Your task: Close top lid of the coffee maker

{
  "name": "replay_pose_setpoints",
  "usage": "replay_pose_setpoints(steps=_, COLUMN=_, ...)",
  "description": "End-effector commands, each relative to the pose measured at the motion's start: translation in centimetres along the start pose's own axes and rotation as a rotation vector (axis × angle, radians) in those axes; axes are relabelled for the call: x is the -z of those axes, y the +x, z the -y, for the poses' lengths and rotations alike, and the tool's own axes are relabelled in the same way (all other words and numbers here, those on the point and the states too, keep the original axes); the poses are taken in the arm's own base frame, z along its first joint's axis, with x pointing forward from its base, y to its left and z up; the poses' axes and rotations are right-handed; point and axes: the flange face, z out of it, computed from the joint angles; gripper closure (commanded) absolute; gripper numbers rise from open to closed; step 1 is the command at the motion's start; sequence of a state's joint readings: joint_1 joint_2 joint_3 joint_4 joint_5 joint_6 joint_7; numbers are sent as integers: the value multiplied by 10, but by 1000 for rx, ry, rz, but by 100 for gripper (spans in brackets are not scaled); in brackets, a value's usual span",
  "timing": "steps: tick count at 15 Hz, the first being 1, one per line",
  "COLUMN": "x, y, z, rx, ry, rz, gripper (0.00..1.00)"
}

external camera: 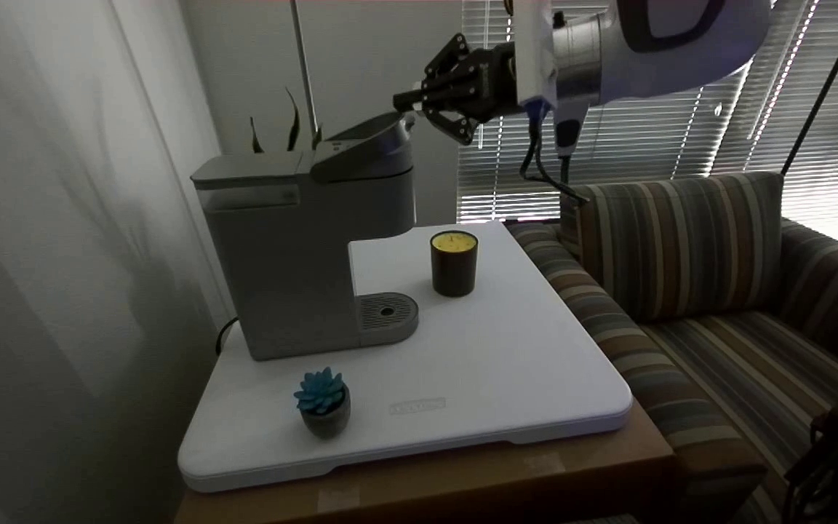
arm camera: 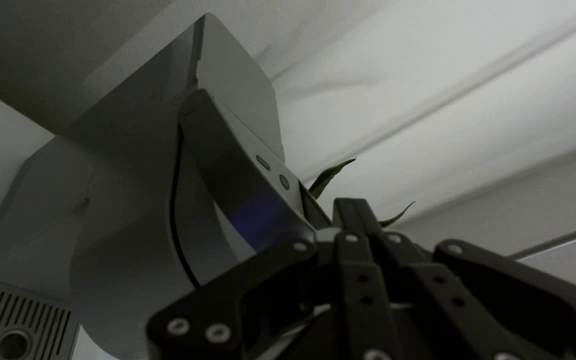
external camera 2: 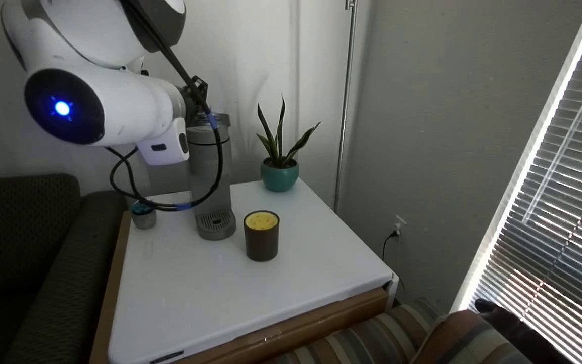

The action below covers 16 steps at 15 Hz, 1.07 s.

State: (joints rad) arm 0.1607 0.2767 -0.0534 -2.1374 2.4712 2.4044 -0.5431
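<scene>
The grey coffee maker (external camera: 281, 269) stands on the white table, its round drip base (external camera: 388, 313) facing the sofa side. It also shows in an exterior view (external camera 2: 210, 172), partly behind the arm's cable. Its dark grey top lid (external camera: 364, 156) slopes upward toward its rounded front end. In the wrist view the lid (arm camera: 243, 185) has a dark seam and a pale wedge beneath it. My gripper (external camera: 407, 100) is shut and empty, its fingertips just above the lid's front end. In the wrist view the fingertips (arm camera: 352, 207) are together; whether they touch the lid I cannot tell.
A dark candle jar (external camera: 454, 269) stands beyond the drip base. A small blue succulent (external camera: 324, 411) sits near the table edge (external camera: 419, 455). A green potted plant (external camera 2: 279, 174) stands by the machine. A striped sofa (external camera: 673, 247) adjoins the table; a wall is behind the machine.
</scene>
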Motion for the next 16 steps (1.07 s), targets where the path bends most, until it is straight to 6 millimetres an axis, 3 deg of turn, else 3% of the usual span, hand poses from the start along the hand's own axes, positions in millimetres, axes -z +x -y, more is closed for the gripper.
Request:
replay_pose_setpoints(steps=1, x=3, y=15, z=-17, rx=-29, ry=117, rz=32, gripper=100)
replay_pose_setpoints(steps=6, x=3, y=25, z=-30, rx=-73, ry=143, rz=62, gripper=100)
replay_pose_setpoints(steps=12, x=12, y=23, z=-39, rx=-69, ry=74, rz=2, gripper=100)
replay_pose_setpoints(steps=16, x=6, y=20, z=-53, rx=-121, ry=97, rz=44, gripper=100)
